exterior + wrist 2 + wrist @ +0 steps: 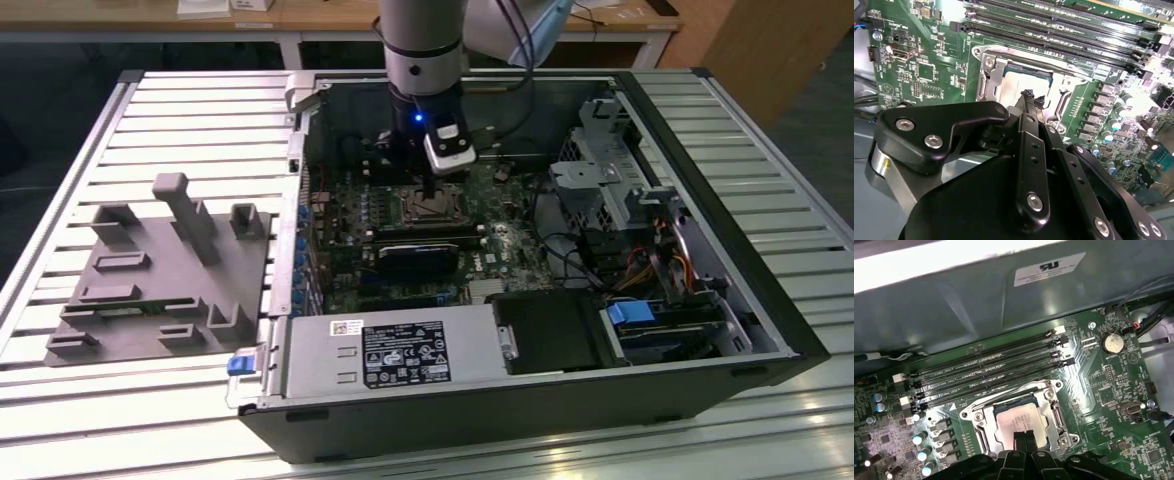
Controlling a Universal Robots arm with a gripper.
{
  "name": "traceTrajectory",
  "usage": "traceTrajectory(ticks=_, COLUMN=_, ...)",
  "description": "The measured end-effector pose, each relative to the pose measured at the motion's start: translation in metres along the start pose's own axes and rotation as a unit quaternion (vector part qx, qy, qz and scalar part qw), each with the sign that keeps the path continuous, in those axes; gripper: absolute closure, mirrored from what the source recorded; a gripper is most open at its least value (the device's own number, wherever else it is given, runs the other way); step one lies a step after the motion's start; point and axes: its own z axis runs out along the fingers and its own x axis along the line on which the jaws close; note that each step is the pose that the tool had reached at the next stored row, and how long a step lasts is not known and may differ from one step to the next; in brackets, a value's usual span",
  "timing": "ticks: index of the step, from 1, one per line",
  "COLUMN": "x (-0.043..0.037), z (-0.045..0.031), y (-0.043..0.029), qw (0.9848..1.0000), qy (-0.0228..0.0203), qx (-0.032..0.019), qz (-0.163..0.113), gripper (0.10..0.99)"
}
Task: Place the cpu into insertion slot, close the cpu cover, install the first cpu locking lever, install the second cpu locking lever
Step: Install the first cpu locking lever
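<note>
The cpu [1018, 421] shows its silver-grey top inside the insertion slot [430, 206] on the green board, also seen as the cpu [1024, 82] in the second wrist view. The cpu cover [985, 421] lies flat around it, its window framing the chip; the cover [991, 82] looks the same in the second wrist view. A thin metal lever rod [1004, 394] runs along the cover's edge on the memory-slot side. My gripper [1024, 438] hangs just above the chip's edge, its two black fingertips [1028, 96] pressed together with nothing between them. In the exterior view my gripper [430, 192] stands over the socket.
Long black memory slots [989, 367] lie beside the socket. The open computer case [747, 300] walls the board in, with a power supply [400, 355], drive cage [627, 190] and cables [654, 270]. A grey fixture block [160, 270] sits at the exterior view's left.
</note>
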Motion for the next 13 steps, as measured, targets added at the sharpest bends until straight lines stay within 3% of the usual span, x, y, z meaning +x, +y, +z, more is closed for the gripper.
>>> traceTrajectory(ticks=6, x=-0.0043, z=-0.0004, y=0.0009, qw=1.0, qy=0.002, qx=-0.0001, qz=-0.008, gripper=0.984)
traceTrajectory(ticks=13, x=-0.0051, z=-0.0071, y=0.0014, qw=0.9999, qy=0.0022, qx=-0.0005, qz=-0.011, gripper=0.984)
